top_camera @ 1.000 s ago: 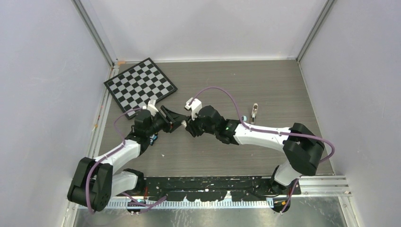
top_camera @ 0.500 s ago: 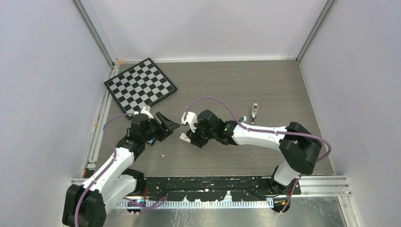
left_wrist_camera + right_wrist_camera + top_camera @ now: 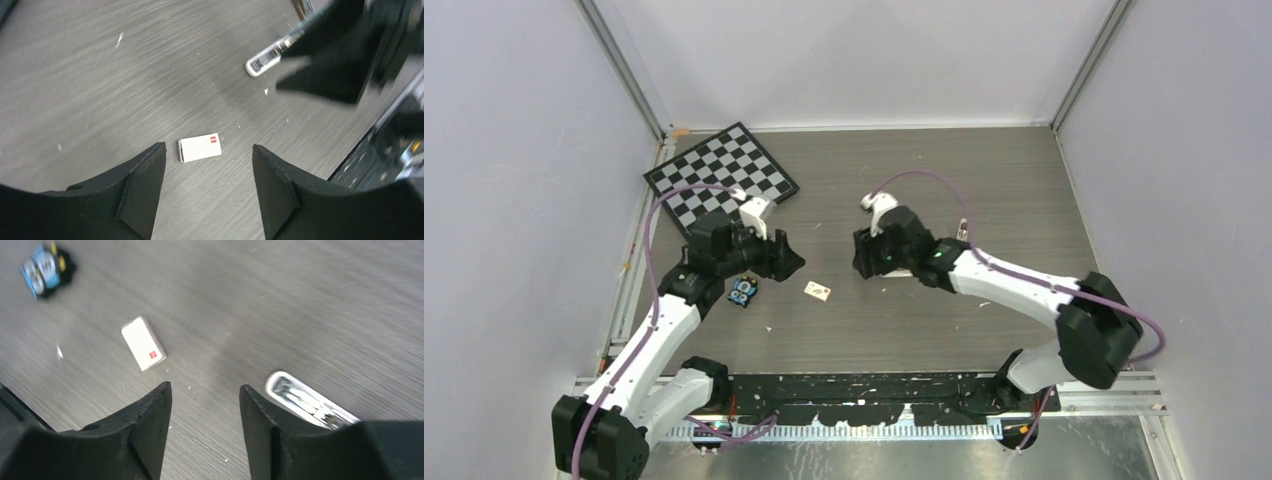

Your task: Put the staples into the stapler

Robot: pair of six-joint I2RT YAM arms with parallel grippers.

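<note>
The left gripper (image 3: 207,145) is spread open and empty, hovering over that little white box (image 3: 144,343) with the red mark. The right gripper (image 3: 204,386) is open and empty too, low over the counter (image 3: 300,300), stapler (image 3: 309,402) lying flat just beside its finger.
</note>
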